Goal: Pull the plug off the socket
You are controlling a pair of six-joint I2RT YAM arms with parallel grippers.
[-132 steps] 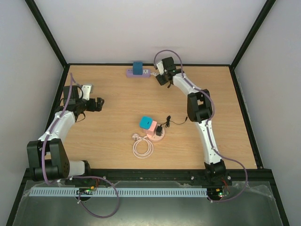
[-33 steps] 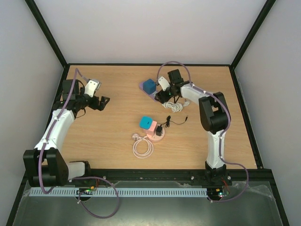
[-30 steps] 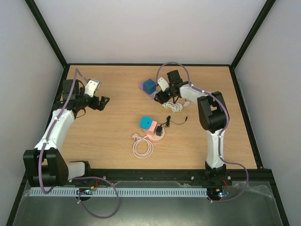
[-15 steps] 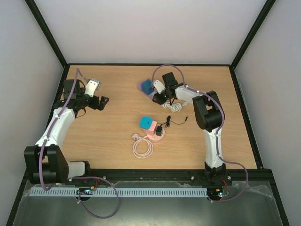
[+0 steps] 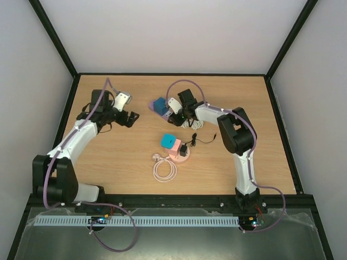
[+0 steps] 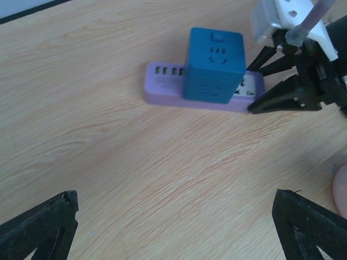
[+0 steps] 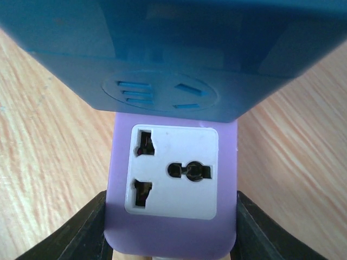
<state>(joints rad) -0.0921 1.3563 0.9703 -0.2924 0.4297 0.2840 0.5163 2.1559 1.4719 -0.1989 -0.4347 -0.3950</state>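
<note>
Shift noted: strip (image 5: 154, 109), plug (image 5: 159, 104) seated in it, now mid bench (image 5: 108, 162), off far edge; clamped at one end in right hand (image 5: 173, 111). Left hand (image 5: 132, 117) nearer, wide open, empty. Sets up two-handed pull.

We see a teal cube (image 5: 168, 140) against a pink base (image 5: 180, 156), a black adapter (image 5: 185, 149), a coiled white cable (image 5: 164, 171)
</note>
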